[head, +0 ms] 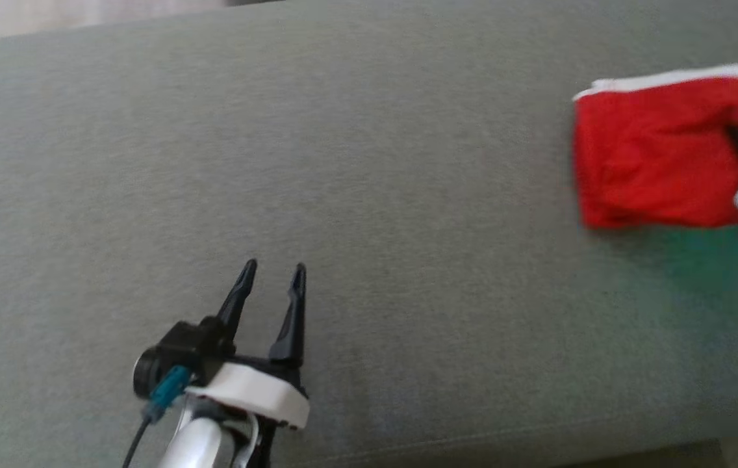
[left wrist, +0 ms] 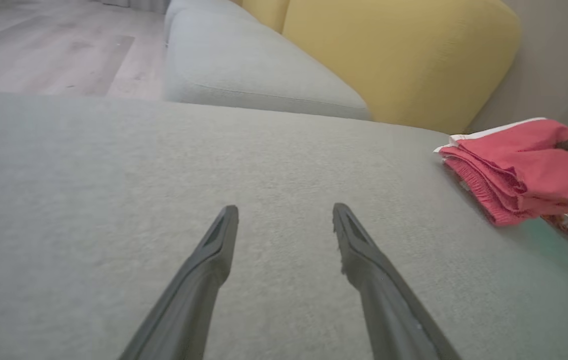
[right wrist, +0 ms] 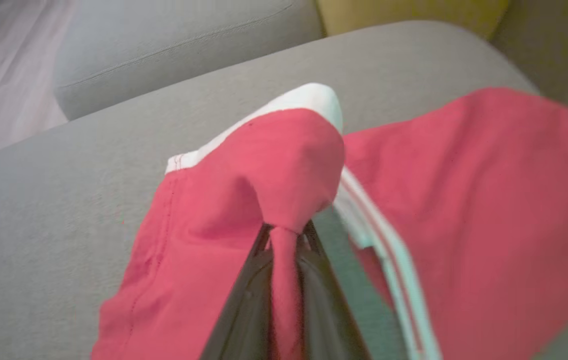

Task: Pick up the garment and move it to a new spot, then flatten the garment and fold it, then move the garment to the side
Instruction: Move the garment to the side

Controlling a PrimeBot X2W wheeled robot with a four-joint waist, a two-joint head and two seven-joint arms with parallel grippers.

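The garment is red cloth with a white band, folded into a small stack at the right edge of the grey cushion. My right gripper reaches in from the right and is shut on a pinch of its top layer. In the right wrist view a fold of the garment bulges up from between the closed fingers. From the left wrist the garment lies far to the right. My left gripper hovers open over bare cushion at the lower left, well away from the cloth, its fingers spread with nothing between them.
A second grey seat cushion and a yellow back cushion lie beyond the one I work on. Pale wooden floor shows past the sofa's far edge. The cushion's front seam runs along the bottom.
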